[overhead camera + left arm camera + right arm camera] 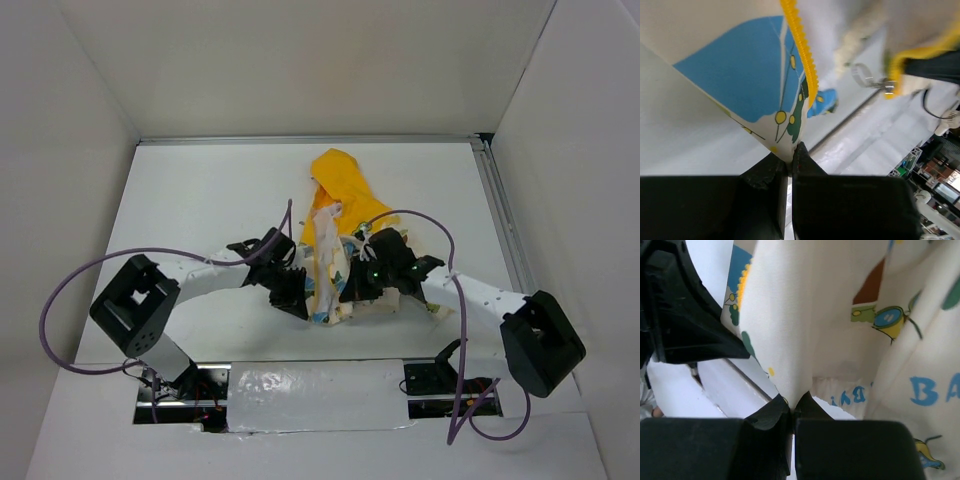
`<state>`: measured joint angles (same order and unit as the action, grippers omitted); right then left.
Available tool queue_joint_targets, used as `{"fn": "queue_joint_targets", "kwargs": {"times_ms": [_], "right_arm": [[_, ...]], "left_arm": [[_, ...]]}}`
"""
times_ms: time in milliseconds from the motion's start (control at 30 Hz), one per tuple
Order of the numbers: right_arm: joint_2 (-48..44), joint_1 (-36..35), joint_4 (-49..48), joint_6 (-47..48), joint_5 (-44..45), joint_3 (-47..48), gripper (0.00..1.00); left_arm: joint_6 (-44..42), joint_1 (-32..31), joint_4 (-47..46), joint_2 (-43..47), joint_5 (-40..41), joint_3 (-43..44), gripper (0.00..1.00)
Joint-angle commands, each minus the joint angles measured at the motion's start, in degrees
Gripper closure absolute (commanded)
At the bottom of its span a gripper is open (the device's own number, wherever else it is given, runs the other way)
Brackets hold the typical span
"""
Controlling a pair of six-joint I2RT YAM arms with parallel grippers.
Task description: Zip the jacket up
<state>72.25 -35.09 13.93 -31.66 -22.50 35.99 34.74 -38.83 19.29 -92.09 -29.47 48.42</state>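
The jacket (338, 195) lies in the middle of the white table, its yellow hood at the far end and its cream printed body bunched up between the two arms. My left gripper (298, 300) is at the jacket's lower left edge. In the left wrist view the left gripper (791, 159) is shut on a corner of the cream fabric (740, 75), beside the yellow zipper teeth (802, 50). A small metal zipper piece (867, 79) hangs further off. My right gripper (355, 290) is shut on a fold of the printed fabric (805, 315), pinched at its tips (793, 409).
White walls enclose the table on three sides. A metal rail (500, 220) runs along the right edge. A shiny strip (315, 395) covers the near edge between the arm bases. Purple cables (120, 260) loop over both arms.
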Motion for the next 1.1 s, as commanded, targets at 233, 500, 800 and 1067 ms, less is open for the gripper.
{"fn": "queue_joint_targets", "kwargs": {"times_ms": [233,500,800,1067], "right_arm": [[-10.18,1.95,-17.35,-0.42,-9.83,1.28,1.00],[-19.76,5.38,-30.18,-1.74,-14.23,0.67,1.00],[-22.15,6.09,-32.48,-0.95,-15.12,0.75,1.00],[-19.34,6.35,-35.55,-2.88,-6.53,-0.92,1.00]], "left_arm": [[1.03,1.29,-5.56,17.55,-1.37,8.35,1.00],[-1.07,3.06,-10.06,24.77,-2.43,9.58,1.00],[-1.34,3.41,-15.15,25.30,-5.77,9.67,1.00],[-0.64,3.41,-18.32,25.38,-11.73,9.85,1.00]]}}
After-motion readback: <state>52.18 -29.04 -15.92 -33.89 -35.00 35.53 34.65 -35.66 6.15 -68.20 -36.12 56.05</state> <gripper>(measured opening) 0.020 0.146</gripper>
